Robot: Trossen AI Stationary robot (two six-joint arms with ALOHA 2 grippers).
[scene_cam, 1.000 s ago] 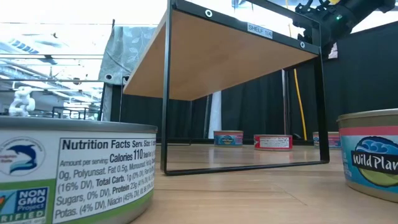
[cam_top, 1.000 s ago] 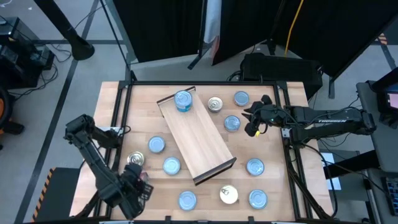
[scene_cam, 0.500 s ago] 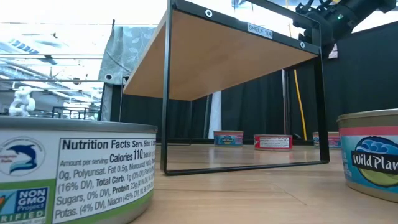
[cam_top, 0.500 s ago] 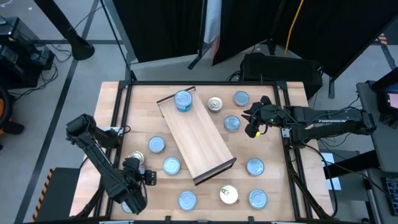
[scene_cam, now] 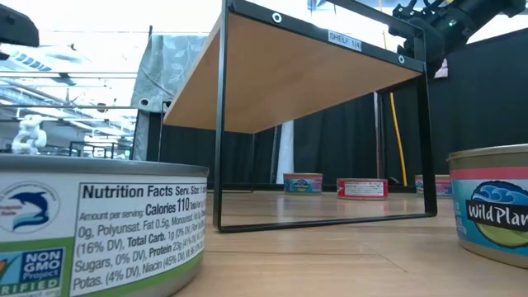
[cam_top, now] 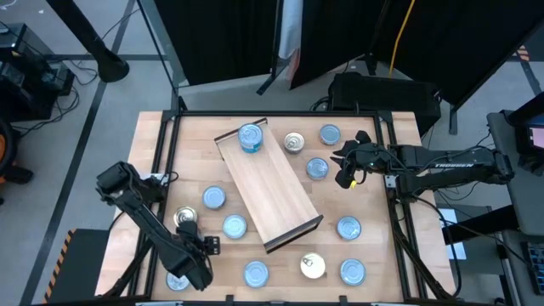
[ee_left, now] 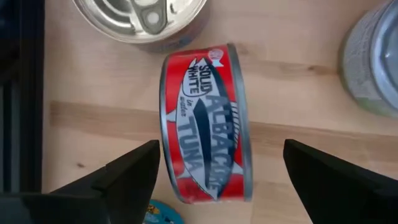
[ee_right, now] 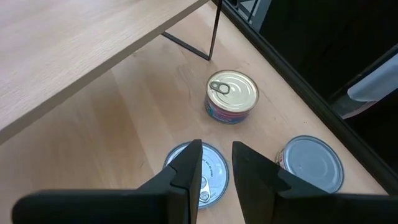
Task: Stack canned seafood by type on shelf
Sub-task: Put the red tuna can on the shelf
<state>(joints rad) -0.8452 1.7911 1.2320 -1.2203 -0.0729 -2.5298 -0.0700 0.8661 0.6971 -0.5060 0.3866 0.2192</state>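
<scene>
A red-labelled tin (ee_left: 205, 124) stands on its edge on the tabletop, near the table's near left corner. My left gripper (ee_left: 217, 155) points down over it, open, one finger on either side and clear of it. In the high view my left gripper (cam_top: 194, 255) hides this tin. A silvery pull-tab tin (ee_left: 140, 15) lies flat just beyond it. The shelf (cam_top: 272, 191) stands slantwise mid-table on a black frame, with one blue-topped tin (cam_top: 250, 136) at its far end. My right gripper (cam_top: 340, 158) hovers at the far right, empty, its fingers a narrow gap apart (ee_right: 216, 155).
Blue-topped tins (cam_top: 212, 197) lie flat around the shelf, (cam_top: 234, 225), (cam_top: 255, 273), (cam_top: 348, 228), (cam_top: 317, 168). A pull-tab tin (cam_top: 294, 142) sits beside the shelf's far end. A black rail (cam_top: 170, 161) borders the tabletop. Two tins (scene_cam: 91, 231), (scene_cam: 491, 206) stand close before the low camera.
My left gripper has sunk toward the tabletop at the near left, over the tins there, and its wrist has rolled. The arm behind it has leaned further in over the table. Neither the tins nor the shelf have moved.
</scene>
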